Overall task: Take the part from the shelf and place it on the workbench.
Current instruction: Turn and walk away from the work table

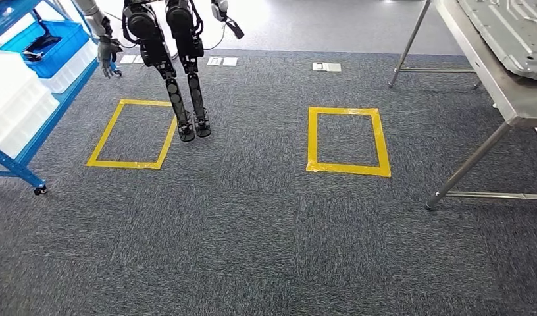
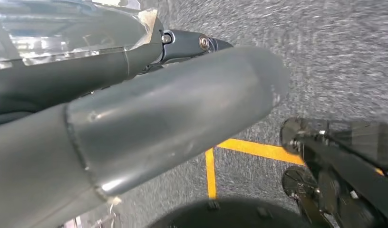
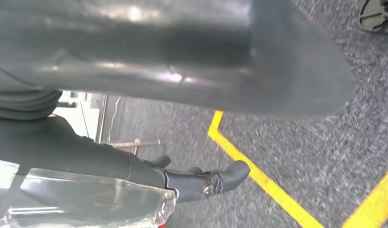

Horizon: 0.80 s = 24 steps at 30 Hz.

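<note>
Both hands hang by the legs over carpet, probably a walking carry: left hand (image 2: 135, 123) and right hand (image 3: 182, 57) show thumb and dark fingers (image 3: 216, 180) loosely apart, holding nothing. Ahead lie two tape squares (likely standing marks), at eleven (image 1: 131, 135) and one (image 1: 348, 141). I judge the part (image 1: 39, 43) is the dark piece in the blue bin (image 1: 75, 39) on the shelf (image 1: 62, 99) at ten, well apart from the fingers. The bench (image 1: 516, 105) waits at two.

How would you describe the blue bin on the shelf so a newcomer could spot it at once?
Start at the blue-framed wheeled shelf along the left edge of the head view. On its lower level, at the far end, sits the blue bin with dark items inside. Its neighbours on the shelf are white bins; it is the blue one.
</note>
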Each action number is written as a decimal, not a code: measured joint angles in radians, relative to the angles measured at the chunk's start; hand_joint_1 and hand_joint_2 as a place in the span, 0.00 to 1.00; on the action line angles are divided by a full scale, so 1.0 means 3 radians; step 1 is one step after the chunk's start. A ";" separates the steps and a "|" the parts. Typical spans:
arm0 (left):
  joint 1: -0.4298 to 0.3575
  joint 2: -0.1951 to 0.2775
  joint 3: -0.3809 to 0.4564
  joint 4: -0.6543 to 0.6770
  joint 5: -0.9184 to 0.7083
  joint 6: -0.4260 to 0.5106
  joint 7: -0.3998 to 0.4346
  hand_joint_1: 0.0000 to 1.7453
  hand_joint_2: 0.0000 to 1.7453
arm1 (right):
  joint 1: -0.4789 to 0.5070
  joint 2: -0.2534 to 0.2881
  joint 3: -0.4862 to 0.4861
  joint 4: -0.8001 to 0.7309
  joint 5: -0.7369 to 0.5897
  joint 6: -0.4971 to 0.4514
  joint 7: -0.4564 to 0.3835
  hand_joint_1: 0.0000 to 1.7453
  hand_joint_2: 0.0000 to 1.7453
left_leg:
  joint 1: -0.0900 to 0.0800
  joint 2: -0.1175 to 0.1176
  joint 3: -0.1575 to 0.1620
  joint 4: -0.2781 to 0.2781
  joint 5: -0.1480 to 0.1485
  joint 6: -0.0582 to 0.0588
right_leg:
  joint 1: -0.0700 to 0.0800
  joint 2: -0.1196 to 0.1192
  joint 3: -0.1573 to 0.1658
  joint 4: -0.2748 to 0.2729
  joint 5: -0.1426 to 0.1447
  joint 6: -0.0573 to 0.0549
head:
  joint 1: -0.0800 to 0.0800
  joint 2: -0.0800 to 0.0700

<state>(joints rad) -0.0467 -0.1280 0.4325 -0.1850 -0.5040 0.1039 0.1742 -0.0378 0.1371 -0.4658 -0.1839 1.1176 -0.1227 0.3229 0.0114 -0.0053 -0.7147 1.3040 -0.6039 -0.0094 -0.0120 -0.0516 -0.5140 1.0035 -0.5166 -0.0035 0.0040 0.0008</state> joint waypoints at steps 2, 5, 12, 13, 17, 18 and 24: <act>0.0002 0.0029 0.0011 0.0000 -0.0006 -0.0017 0.0009 0.00 0.00 | -0.0005 -0.0001 0.0000 0.0000 -0.0002 -0.0015 -0.0015 0.00 0.00 | -0.0001 0.0049 0.0172 -0.0305 0.0177 0.0016 | 0.0007 -0.0067 0.0005 0.0000 -0.0007 -0.0007 | 0.0000 0.0000; -0.0017 0.0067 0.0017 -0.0001 -0.0039 -0.0031 0.0009 0.00 0.00 | -0.0008 0.0001 0.0000 0.0000 -0.0012 -0.0045 -0.0030 0.00 0.00 | -0.0031 0.0212 0.0494 -0.0903 0.0378 0.0054 | 0.0040 -0.0155 0.0029 0.0002 -0.0027 0.0007 | 0.0004 0.0000; -0.0033 0.0179 0.0070 -0.0002 -0.0040 0.0005 -0.0139 0.00 0.00 | -0.0012 0.0005 -0.0031 -0.0003 -0.0107 -0.0096 -0.0036 0.00 0.00 | -0.0016 0.0010 0.0533 -0.1054 0.0478 0.0164 | 0.0026 0.0081 -0.0148 0.0446 -0.0275 0.0041 | 0.0032 0.0000; -0.0038 0.0193 0.0076 -0.0002 -0.0036 0.0015 -0.0173 0.00 0.00 | -0.0007 0.0005 -0.0037 -0.0003 -0.0110 -0.0098 -0.0039 0.00 0.00 | -0.0015 -0.0030 0.0526 -0.1053 0.0482 0.0169 | 0.0018 0.0129 -0.0260 0.0677 -0.0366 0.0035 | 0.0035 0.0000; -0.0034 0.0231 0.0149 -0.0003 0.0046 0.0093 -0.0345 0.00 0.00 | 0.0011 -0.0003 -0.0043 -0.0003 -0.0046 -0.0094 -0.0060 0.00 0.00 | -0.0011 -0.0206 0.0526 -0.1046 0.0491 0.0153 | -0.0014 0.0181 -0.0277 0.0681 -0.0276 0.0125 | 0.0039 0.0000; -0.0033 0.0234 0.0172 -0.0003 0.0066 0.0103 -0.0366 0.00 0.00 | 0.0013 -0.0007 -0.0043 -0.0003 -0.0026 -0.0092 -0.0063 0.00 0.00 | -0.0008 -0.0248 0.0526 -0.1040 0.0492 0.0141 | -0.0034 0.0238 -0.0164 0.0425 -0.0172 0.0156 | 0.0040 0.0000; -0.0011 0.0259 0.0294 -0.0004 0.0178 0.0119 -0.0438 0.00 0.00 | -0.0009 -0.0017 -0.0019 -0.0003 0.0106 -0.0068 -0.0088 0.00 0.00 | -0.0004 -0.0349 0.0473 -0.1002 0.0485 0.0036 | -0.0032 0.0260 0.0022 -0.0008 0.0004 0.0075 | 0.0030 0.0000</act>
<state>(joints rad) -0.0501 -0.0502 0.5207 -0.1862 -0.4506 0.1396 0.0428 -0.0404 0.1321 -0.4714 -0.1846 1.1495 -0.1431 0.2964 0.0101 -0.1100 -0.5729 1.0035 -0.4585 0.0012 -0.0216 0.0263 -0.5075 1.0010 -0.5155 0.0189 0.0130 0.0008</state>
